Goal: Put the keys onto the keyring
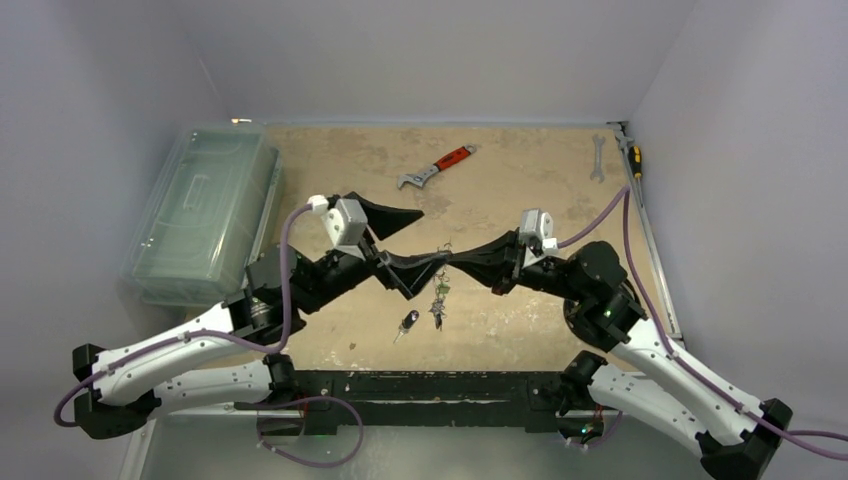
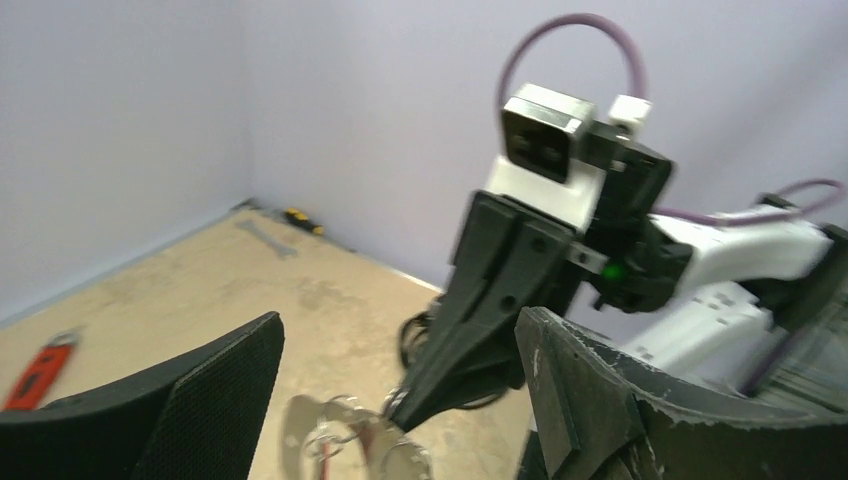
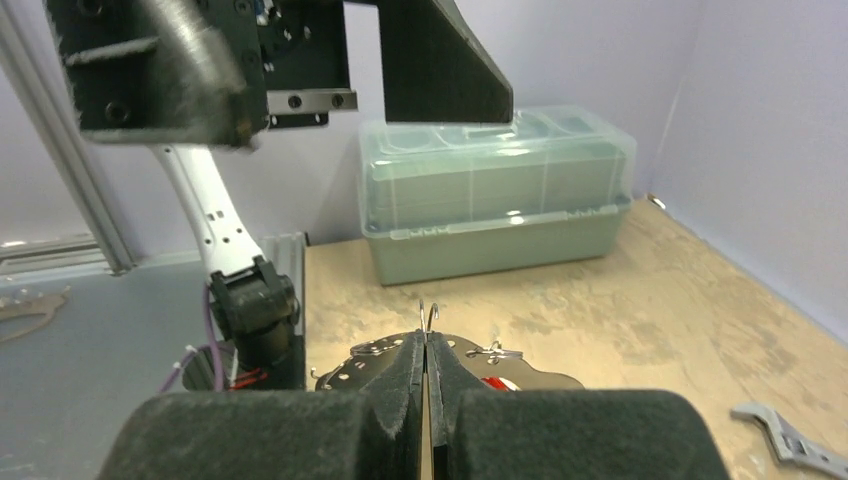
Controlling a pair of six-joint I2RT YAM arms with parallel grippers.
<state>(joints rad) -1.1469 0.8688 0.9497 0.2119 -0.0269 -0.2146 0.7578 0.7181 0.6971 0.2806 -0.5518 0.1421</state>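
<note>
My right gripper (image 1: 452, 258) (image 3: 425, 342) is shut on the silvery keyring (image 3: 372, 356) and holds it above the table; two wire ends stick up past its tips. A small split ring (image 3: 497, 351) and a red tag (image 3: 490, 383) hang on the keyring. In the top view keys (image 1: 440, 291) dangle under the grip. A black-headed key (image 1: 408, 322) lies on the table below them. My left gripper (image 1: 418, 252) (image 2: 395, 325) is open, its fingers (image 2: 215, 390) on either side of the right gripper's tip (image 2: 405, 405) and the blurred keyring (image 2: 345, 430), holding nothing.
A red-handled wrench (image 1: 440, 165) lies at the back middle. A silver spanner (image 1: 598, 158) and a yellow-and-black screwdriver (image 1: 633, 155) lie at the back right by the wall. A clear plastic box (image 1: 205, 210) (image 3: 495, 190) stands along the left edge.
</note>
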